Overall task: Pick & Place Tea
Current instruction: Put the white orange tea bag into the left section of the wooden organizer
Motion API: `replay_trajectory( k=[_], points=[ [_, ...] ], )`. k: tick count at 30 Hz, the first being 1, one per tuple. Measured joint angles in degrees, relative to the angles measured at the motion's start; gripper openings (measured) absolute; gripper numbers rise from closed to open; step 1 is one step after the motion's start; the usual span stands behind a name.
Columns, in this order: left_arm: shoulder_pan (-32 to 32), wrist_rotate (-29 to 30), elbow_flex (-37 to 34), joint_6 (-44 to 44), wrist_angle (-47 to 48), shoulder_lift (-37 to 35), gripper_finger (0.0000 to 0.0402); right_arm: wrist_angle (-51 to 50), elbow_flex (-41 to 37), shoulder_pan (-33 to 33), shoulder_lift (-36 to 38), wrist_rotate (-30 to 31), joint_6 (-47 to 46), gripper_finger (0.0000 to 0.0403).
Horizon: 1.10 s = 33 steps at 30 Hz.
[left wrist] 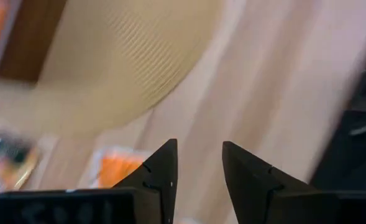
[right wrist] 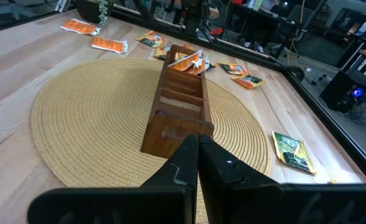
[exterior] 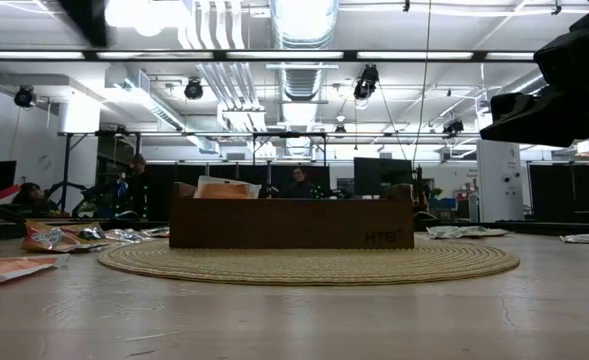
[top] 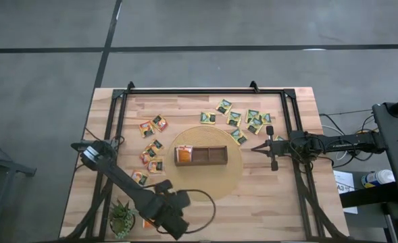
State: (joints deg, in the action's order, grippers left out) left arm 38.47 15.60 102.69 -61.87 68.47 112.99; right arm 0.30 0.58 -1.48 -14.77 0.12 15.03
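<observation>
The left gripper is held low at the bottom centre of the high view, fingers partly apart, nothing between them, above an orange sachet. The right gripper is stretched toward the round mat, fingers pressed together, empty. 1 wooden box holds orange tea sachets; about 6 sachets lie left, about 8 upper right.

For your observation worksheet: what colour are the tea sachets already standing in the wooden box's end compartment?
Bright orange sachets; the right wrist view shows them best, in the wooden box.
</observation>
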Motion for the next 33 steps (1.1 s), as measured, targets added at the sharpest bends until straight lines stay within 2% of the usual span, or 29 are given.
replay_trajectory(
  k=[3, 7, 13, 17, 21, 28, 33],
  points=[
    [0.42, -4.69, -3.13, -2.84, 4.23, 0.04, 0.0119, 0.0, 0.01, 0.0, -0.02, 0.0, 0.0, 0.0009],
    [0.65, -9.65, -7.95, -4.93, 3.8, 0.04, 0.012, -0.02, 0.02, 0.0, -0.02, 0.0, 0.0, 0.0009],
    [0.76, -18.74, -14.61, -5.49, -2.49, 0.04, 0.012, 0.02, 0.01, 0.02, 0.03, 0.0, 0.0, 0.0009],
    [1.13, -21.82, -18.52, -4.06, -6.76, 0.04, 0.012, 0.0, 0.01, 0.02, 0.0, 0.0, 0.0, 0.0009],
    [1.15, -27.0, -21.14, -4.24, -6.95, 0.04, 0.012, -0.02, 0.0, 0.01, 0.0, -0.01, 0.0, 0.0009],
    [1.94, -28.14, -23.87, -4.6, -8.37, 0.04, 0.012, 0.0, 0.0, 0.02, 0.0, 0.0, 0.0, 0.0009],
    [2.37, -28.66, -27.51, -5.0, -14.51, -0.39, 0.012, -0.02, 0.0, 0.0, 0.0, 0.0, 0.0, 0.0009]
  ],
)
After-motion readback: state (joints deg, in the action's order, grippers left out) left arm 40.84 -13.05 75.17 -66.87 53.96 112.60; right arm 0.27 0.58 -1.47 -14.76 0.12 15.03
